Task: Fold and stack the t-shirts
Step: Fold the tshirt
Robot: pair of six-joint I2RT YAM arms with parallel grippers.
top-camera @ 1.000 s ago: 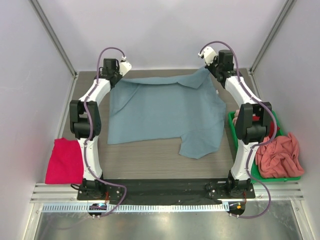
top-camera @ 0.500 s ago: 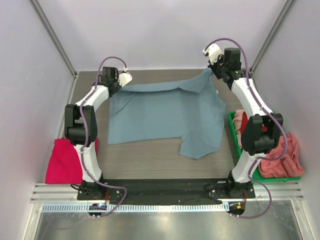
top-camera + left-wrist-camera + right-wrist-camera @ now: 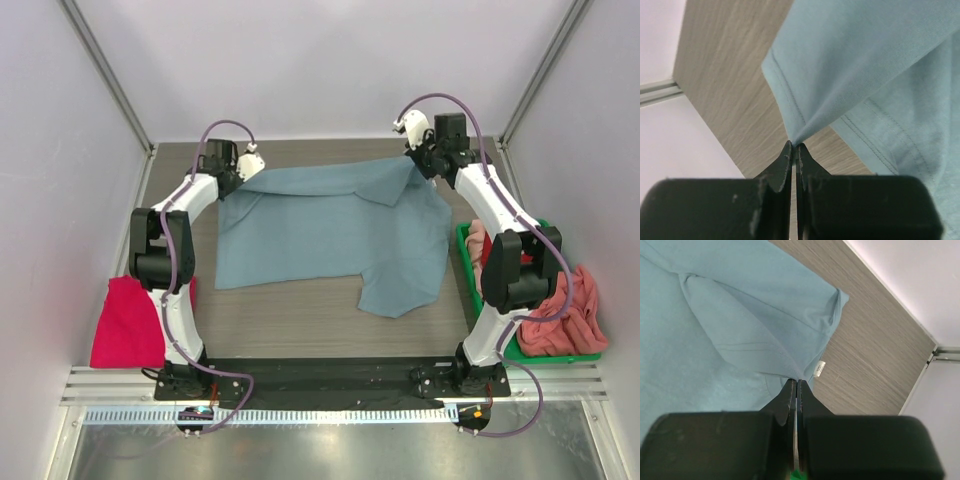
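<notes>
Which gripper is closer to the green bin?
Right. The right gripper is beyond the far end of the green bin; the left gripper is across the table.

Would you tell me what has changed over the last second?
The left tool and right tool shifted slightly toward the arm bases, carrying the far edge of the grey-blue t-shirt along. Both remain shut on its corners; the magenta t-shirt and green bin stayed put.

Nothing readable in any of the views, honestly. The only candidate is a little white tag at the edge of the grey-blue t-shirt, seen from the right wrist camera. If anything's printed on it, it's way too small and blurry to make out.
</notes>
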